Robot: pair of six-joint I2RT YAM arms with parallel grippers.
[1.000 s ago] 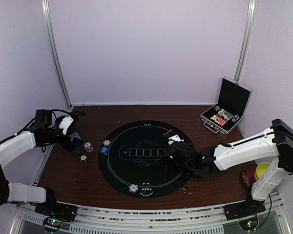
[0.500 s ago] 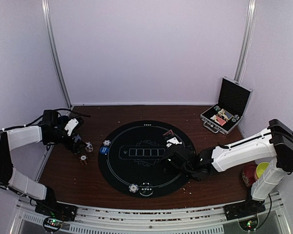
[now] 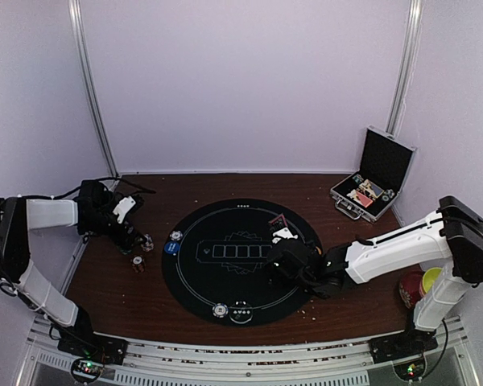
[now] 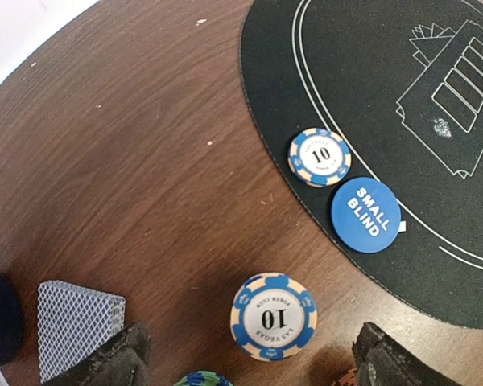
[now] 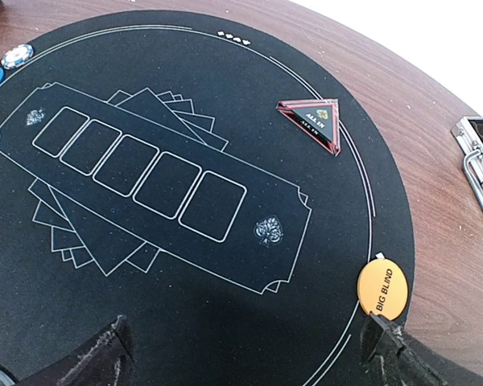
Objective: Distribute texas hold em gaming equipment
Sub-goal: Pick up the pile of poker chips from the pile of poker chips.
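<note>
A blue-and-cream poker chip (image 4: 274,315) marked 10 lies on the wood between the fingers of my left gripper (image 4: 253,363), which is open and clear of it. A green chip (image 4: 203,378) peeks in at the bottom edge, and a lattice-backed playing card (image 4: 79,322) lies beside the left finger. Another 10 chip (image 4: 319,157) and the blue SMALL BLIND disc (image 4: 365,214) sit on the mat's rim. My right gripper (image 5: 249,362) hangs open over the black mat (image 5: 193,265). The orange BIG BLIND disc (image 5: 381,288) lies by its right finger. The red triangle marker (image 5: 312,121) lies further off.
The open silver-edged black case (image 3: 372,181) stands at the back right with cards and chips inside. Red (image 3: 409,288) and yellow (image 3: 431,279) bowls sit by the right arm's base. One chip (image 3: 220,310) lies on the mat's near edge, and loose chips (image 3: 137,263) lie left of the mat.
My left arm has swung in toward the chips left of the mat and its jaws have narrowed slightly. The right gripper has edged left over the mat.
</note>
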